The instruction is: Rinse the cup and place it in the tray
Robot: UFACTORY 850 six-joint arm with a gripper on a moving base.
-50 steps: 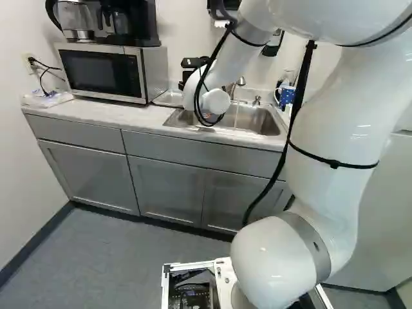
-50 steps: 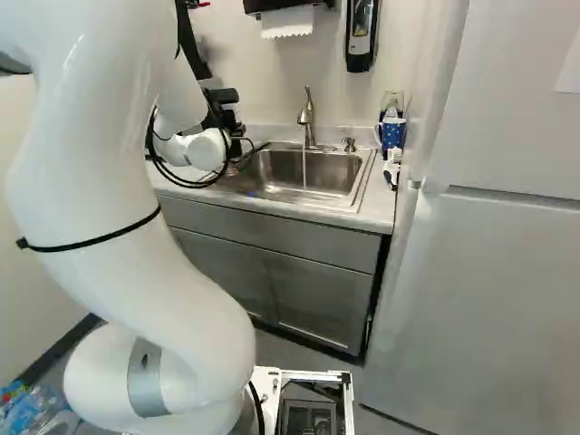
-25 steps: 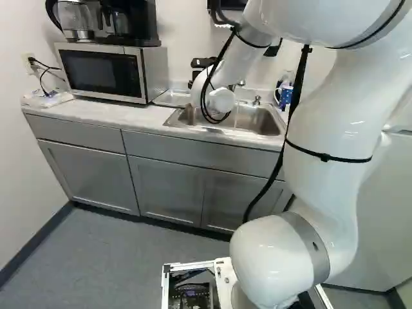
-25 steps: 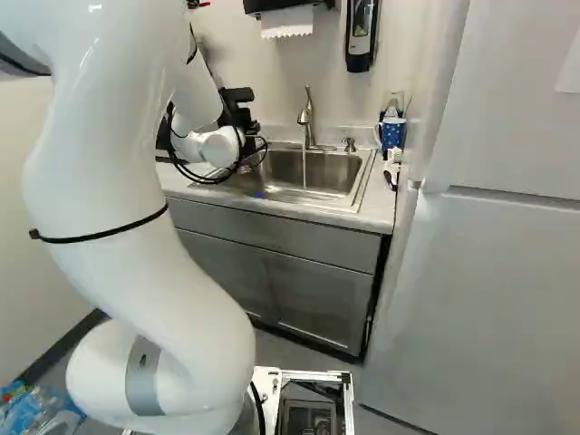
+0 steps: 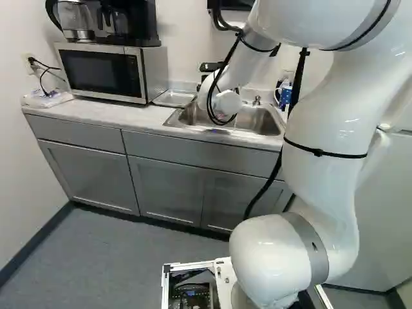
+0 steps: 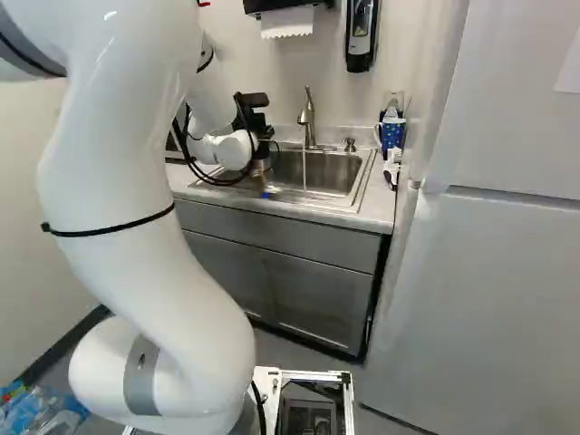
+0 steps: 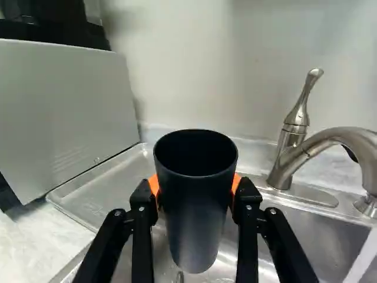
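Note:
In the right base view the gripper (image 6: 262,165), mostly hidden by the wrist, hangs over the left part of the sink (image 6: 348,192). The wrist view shows the gripper (image 7: 196,191) shut on a dark cup (image 7: 197,221), an orange pad against either side. The cup is upright, its open mouth facing up. Beside the microwave lies a shallow metal tray (image 7: 97,197), seen also as the tray (image 5: 172,98) in the left base view. From the faucet (image 6: 307,118) a stream of water (image 6: 304,172) falls into the basin, to one side of the cup.
The microwave (image 5: 103,72) stands on the counter (image 5: 77,114) left of the tray, a coffee maker (image 5: 129,22) on top. Right of the sink are a blue mug (image 6: 392,134) and a soap pump (image 6: 350,145). A fridge (image 6: 498,272) stands at the right.
The arm has swung to the right over the sink, carrying its wrist closer to the running water. More of the tray shows in the left base view. The base has stayed put.

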